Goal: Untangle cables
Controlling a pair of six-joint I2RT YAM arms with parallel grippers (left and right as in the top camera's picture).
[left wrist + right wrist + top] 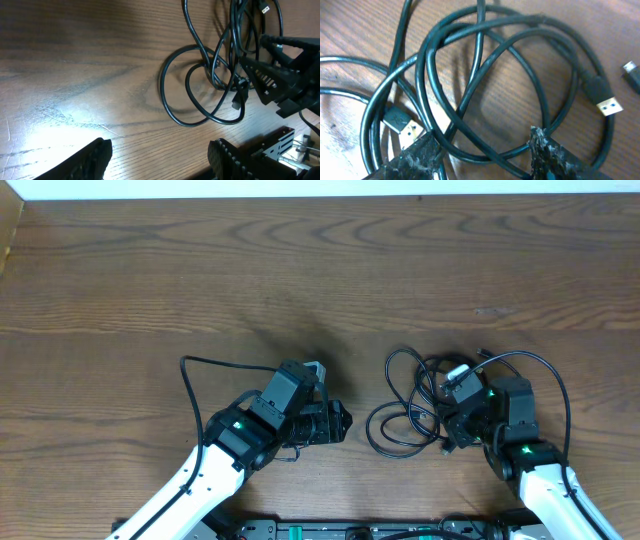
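Jaws on your left gripper (160, 160) stand wide, nothing between them. Cables (215, 75) lie in a tangle ahead of those jaws, off to their right side, apart from both fingers. Your right gripper (485, 155) is wide too, with loops of the tangle running between its fingertips. One USB plug (402, 122) sits just beside one fingertip. Another USB plug (607, 102) lies outside the other.

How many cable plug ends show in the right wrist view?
3: lower-left USB plug, right USB plug, small plug cut by the right edge. More may be hidden.
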